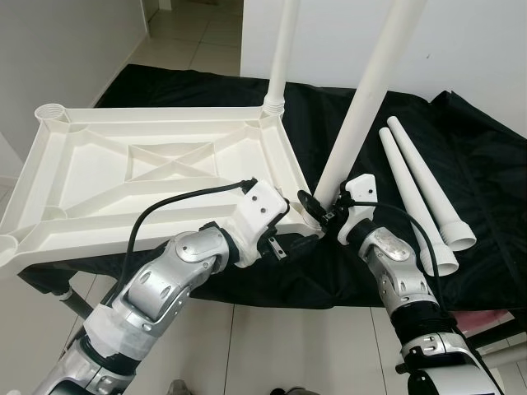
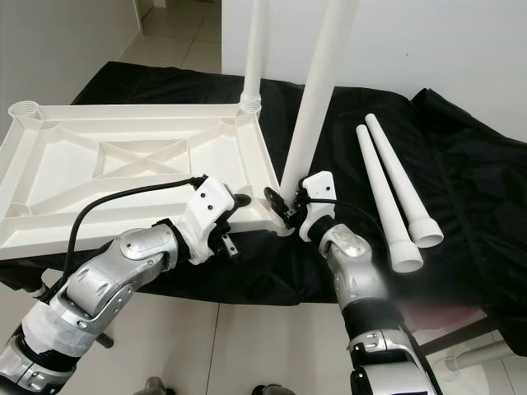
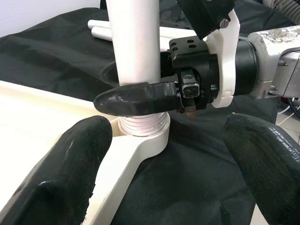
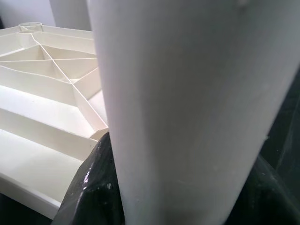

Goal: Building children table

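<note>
no writing to read; right gripper (image 3: 154,96) fingers clamped on the leaning table leg (image 1: 362,115) at its socket, left gripper (image 3: 168,159) fingers apart beside it.

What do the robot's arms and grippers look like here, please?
Both arms are silver with rounded joint shells. The left arm and right arm each end in a white wrist block, with a black cable looping over it. The gripper fingers are long, black and matte.

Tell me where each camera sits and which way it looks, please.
Left eye: on the head, looking down at upturned tabletop, both arms.
Right eye: same scene, two loose legs.
Left wrist: along left tool, facing right tool gripping leg in its socket.
Right wrist: against that leg.
Shared: leg, tabletop.
</note>
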Available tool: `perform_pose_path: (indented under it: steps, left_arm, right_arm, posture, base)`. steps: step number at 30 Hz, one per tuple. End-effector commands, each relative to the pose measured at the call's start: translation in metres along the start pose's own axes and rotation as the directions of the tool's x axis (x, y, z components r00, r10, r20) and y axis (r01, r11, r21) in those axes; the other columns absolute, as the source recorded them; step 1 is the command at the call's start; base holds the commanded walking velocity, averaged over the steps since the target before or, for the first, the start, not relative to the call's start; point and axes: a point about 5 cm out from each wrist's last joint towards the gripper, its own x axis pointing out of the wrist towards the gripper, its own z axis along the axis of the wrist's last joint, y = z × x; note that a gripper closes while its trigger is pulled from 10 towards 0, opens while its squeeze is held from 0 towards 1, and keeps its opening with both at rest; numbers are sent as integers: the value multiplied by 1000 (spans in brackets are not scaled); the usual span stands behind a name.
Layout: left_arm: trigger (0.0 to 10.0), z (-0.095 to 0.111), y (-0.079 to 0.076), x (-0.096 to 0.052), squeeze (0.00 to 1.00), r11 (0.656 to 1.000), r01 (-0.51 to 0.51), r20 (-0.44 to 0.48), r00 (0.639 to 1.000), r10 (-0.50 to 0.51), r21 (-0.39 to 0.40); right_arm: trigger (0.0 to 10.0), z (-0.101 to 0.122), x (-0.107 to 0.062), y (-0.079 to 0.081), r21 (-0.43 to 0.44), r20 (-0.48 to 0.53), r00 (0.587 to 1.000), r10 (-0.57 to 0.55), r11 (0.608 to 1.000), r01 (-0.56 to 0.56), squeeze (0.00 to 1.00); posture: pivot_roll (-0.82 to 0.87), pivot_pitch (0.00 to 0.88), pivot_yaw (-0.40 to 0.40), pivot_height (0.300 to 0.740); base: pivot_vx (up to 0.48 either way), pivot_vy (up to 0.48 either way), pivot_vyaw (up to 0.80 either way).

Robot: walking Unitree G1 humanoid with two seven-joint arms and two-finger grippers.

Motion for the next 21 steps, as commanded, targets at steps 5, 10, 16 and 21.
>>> perform_pose_path:
  steps: [5, 10, 16, 21]
  left_arm:
    - [10000, -4, -6, -1, 0, 997, 73, -9, 997, -73, -3]
    - [10000, -6, -6, 0, 0, 997, 72, -12, 997, -72, -2]
    - [10000, -8, -7, -1, 0, 997, 71, -17, 997, -71, -9]
    - [10000, -10, -7, -4, 0, 997, 71, -26, 997, -72, -14]
  right_arm:
    - [10000, -11, -4, 0, 26, -50, 994, -100, 995, 101, 0]
    - [10000, -12, -5, 9, 75, -50, 970, -239, 967, 242, 0]
    - [10000, -16, -12, 18, 108, -99, 887, -450, 882, 460, 0]
    - [10000, -20, -17, 26, 140, -139, 822, -553, 810, 569, 0]
  posture:
    - [45, 55, -75, 740]
    - [37, 47, -82, 740]
    - [40, 56, -82, 740]
    - [42, 59, -78, 740]
  base:
    - [0, 0, 0]
    - [0, 0, 0]
    - [0, 0, 0]
    - [0, 0, 0]
